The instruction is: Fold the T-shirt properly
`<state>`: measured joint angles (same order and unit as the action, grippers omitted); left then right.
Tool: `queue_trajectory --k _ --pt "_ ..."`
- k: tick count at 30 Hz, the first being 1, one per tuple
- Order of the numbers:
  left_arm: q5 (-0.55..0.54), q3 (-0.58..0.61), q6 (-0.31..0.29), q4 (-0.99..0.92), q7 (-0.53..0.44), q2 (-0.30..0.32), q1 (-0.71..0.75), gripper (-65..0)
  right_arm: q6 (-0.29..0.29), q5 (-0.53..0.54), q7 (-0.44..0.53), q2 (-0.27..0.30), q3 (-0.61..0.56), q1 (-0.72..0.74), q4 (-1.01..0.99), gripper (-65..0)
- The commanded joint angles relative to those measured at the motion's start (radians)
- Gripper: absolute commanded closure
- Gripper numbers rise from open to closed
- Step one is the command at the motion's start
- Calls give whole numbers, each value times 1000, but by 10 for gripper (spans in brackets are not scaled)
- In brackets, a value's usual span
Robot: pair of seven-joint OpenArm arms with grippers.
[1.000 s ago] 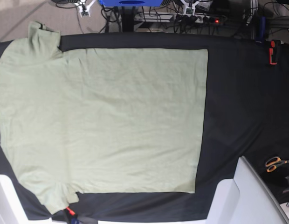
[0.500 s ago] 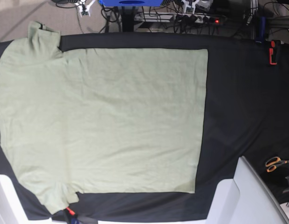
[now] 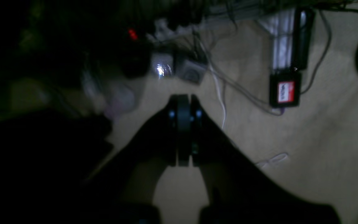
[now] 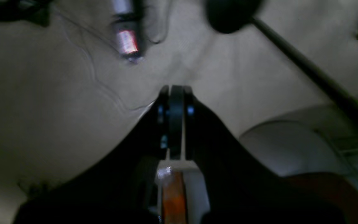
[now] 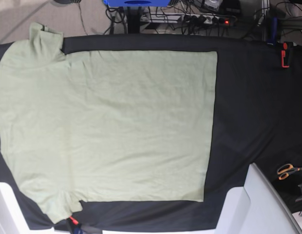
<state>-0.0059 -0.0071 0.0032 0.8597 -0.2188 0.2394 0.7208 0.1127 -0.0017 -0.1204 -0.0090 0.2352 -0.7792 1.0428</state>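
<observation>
The pale sage-green T-shirt (image 5: 107, 122) lies spread flat on the black cloth (image 5: 253, 112) in the base view, with its hem to the right and its sleeves at the left. Neither gripper shows over it there. In the left wrist view my left gripper (image 3: 183, 99) is shut and empty, hanging above the beige floor and cables. In the right wrist view my right gripper (image 4: 172, 90) is shut and empty, also above the floor. The T-shirt does not show in either wrist view.
Orange-handled scissors (image 5: 287, 170) lie at the right edge of the cloth. A red clamp (image 5: 285, 54) grips the far right corner. White panels stand at the front right (image 5: 258, 204) and front left (image 5: 5, 209). A power strip (image 5: 209, 19) and cables lie beyond the table.
The white arm parts seen at the top edge of the base view have slipped almost out of frame. The T-shirt has not moved.
</observation>
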Motion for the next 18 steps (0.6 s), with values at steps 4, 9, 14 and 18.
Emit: queue_trajectory --k 4,9,14,18 --pt "-64 -3 2 249 -14 70 150 0 2 4 -22 -26 79 -124 239 -6" --pt "-306 -90 2 579 -6 147 294 0 5 113 -22 -26 148 -220 560 -8" --pt "-455 -230 1 838 -4 182 372 0 203 360 -23 -12 244 -222 785 -41" --pt "-612 -314 -49 962 -4 176 340 0 443 563 -114 -7 382 -95 873 -300"
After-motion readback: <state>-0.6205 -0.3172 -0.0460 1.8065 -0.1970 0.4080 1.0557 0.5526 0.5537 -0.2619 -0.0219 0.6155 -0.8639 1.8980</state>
